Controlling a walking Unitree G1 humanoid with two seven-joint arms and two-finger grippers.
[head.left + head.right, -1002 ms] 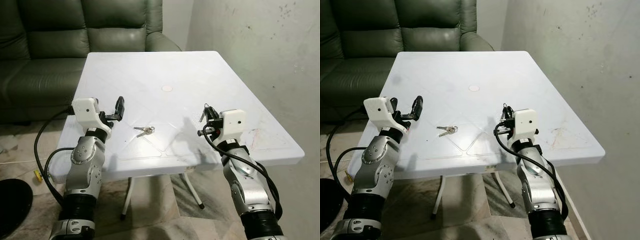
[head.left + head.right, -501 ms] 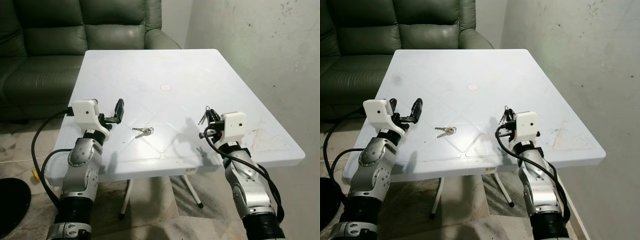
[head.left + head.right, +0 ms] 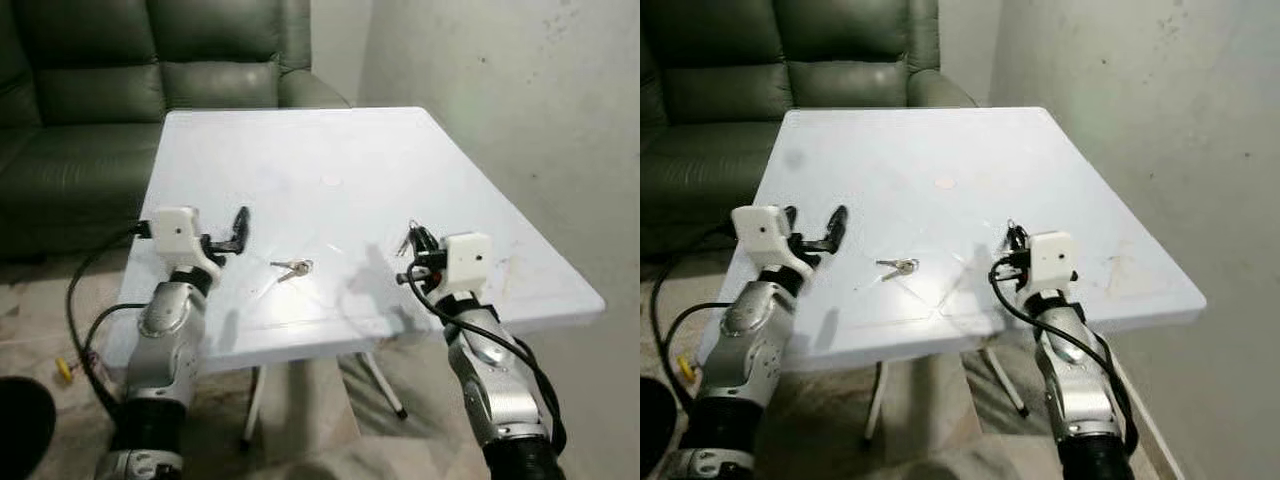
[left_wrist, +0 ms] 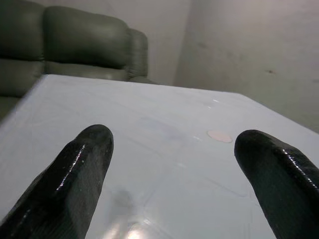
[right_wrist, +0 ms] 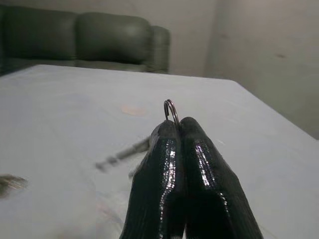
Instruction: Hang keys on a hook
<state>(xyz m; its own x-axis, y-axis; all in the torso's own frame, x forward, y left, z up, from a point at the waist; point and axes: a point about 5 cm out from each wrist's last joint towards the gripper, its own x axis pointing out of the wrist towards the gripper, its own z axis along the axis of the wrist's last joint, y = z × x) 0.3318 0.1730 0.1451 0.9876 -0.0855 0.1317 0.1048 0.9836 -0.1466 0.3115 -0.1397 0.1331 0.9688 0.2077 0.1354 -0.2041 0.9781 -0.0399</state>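
A small bunch of keys (image 3: 293,268) lies flat on the white table (image 3: 300,140), between my two arms. My right gripper (image 3: 411,248) hovers over the table's near right part, shut on a second key ring (image 5: 171,108) that sticks up from its fingertips; a key (image 5: 122,154) dangles below them. My left gripper (image 3: 230,234) is held over the near left part of the table, left of the lying keys. It is open, its two black fingers (image 4: 75,169) wide apart with nothing between them.
A dark green sofa (image 3: 100,70) stands behind the table. A bare wall (image 3: 520,100) runs along the right side. A small pinkish round mark (image 3: 330,181) sits mid-table. A black round object (image 3: 20,420) and a cable lie on the floor at the lower left.
The head camera has shifted a little, so the whole picture moved. Both grippers and the lying keys keep their places relative to the table.
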